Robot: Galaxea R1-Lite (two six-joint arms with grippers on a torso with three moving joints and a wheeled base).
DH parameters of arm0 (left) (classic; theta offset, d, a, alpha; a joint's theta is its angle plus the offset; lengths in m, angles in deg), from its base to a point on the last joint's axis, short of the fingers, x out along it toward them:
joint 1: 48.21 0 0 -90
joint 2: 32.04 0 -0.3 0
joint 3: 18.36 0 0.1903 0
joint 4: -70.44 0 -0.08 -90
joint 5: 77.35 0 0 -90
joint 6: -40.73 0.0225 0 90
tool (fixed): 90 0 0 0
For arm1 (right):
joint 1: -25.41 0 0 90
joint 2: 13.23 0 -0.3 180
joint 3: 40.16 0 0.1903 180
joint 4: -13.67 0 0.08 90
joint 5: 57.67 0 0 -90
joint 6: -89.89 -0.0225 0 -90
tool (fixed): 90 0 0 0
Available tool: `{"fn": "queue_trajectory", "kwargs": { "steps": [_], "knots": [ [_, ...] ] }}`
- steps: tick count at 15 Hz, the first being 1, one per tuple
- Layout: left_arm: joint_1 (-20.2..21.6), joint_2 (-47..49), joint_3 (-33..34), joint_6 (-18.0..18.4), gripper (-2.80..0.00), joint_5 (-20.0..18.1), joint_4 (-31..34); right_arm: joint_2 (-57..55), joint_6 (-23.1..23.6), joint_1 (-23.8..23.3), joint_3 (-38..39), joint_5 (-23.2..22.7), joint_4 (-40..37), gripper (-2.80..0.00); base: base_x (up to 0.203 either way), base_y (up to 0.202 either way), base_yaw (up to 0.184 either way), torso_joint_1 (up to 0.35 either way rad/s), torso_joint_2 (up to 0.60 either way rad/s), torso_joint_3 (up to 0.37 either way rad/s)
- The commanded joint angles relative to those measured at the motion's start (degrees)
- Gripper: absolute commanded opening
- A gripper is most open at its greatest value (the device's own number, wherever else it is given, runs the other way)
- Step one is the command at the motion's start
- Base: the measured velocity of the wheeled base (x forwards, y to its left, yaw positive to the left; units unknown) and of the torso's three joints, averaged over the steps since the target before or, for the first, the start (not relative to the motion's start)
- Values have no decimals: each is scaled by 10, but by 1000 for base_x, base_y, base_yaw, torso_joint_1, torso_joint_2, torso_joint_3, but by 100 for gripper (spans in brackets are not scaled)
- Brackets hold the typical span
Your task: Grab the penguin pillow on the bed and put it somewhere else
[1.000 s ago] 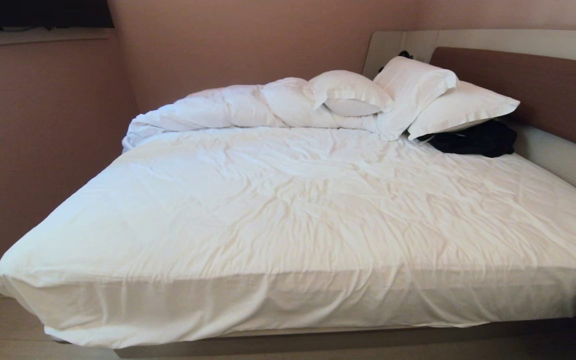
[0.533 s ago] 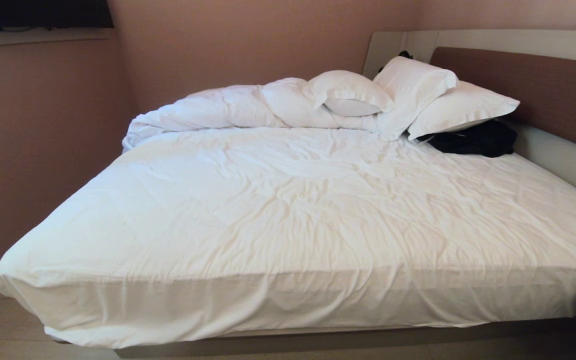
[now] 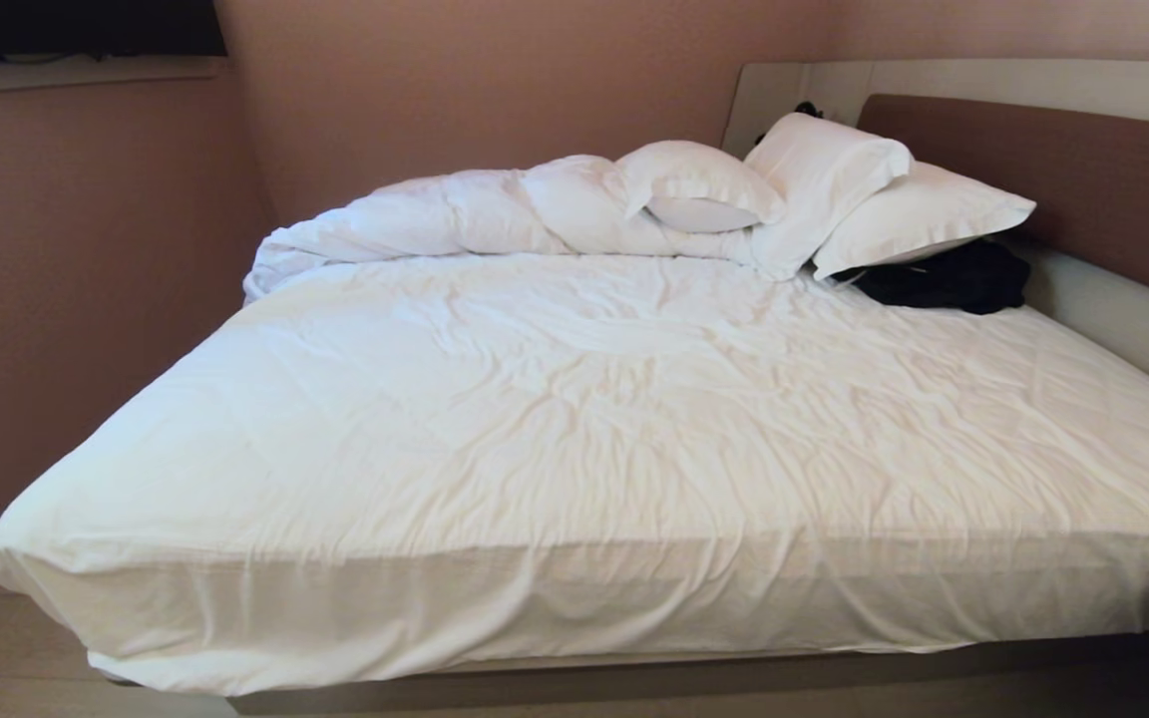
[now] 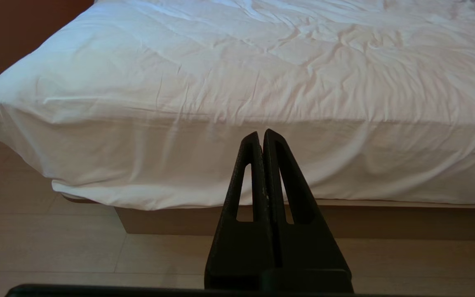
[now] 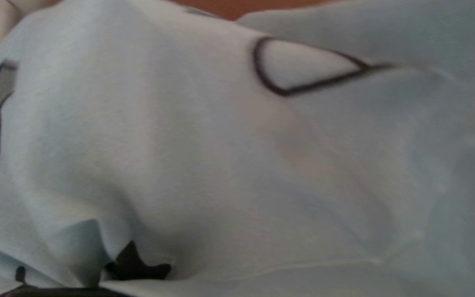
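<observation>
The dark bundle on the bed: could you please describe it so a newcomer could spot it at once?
Start at the bed and follow it to the brown headboard. The dark bundle lies on the sheet, partly under the white pillow nearest it. It is the only black thing among white linen.

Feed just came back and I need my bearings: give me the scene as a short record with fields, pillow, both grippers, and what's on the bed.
penguin pillow: light blue printed fabric fills the right wrist view; absent from the head view
right gripper: shut on the penguin pillow, fabric bunched at its tip
left gripper: shut, empty, hanging off the bed's near edge
bed: wrinkled white sheet
far side: bunched duvet, white pillows, dark item
</observation>
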Motion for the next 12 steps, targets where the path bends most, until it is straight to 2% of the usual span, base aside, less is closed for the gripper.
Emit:
{"fn": "queue_trajectory", "kwargs": {
  "steps": [1,6,12],
  "knots": [
    [0,0,2,0,-280,0,0,-12,14,-18,-1,0,-7,-280,0,0,0,0,0,0],
    [0,0,2,0,-280,0,0,-67,14,-23,-6,0,6,-280,0,0,0,0,0,0],
    [0,0,2,0,-280,0,0,-183,14,-23,-9,19,114,-280,0,0,0,0,0,0]
  ]
}}
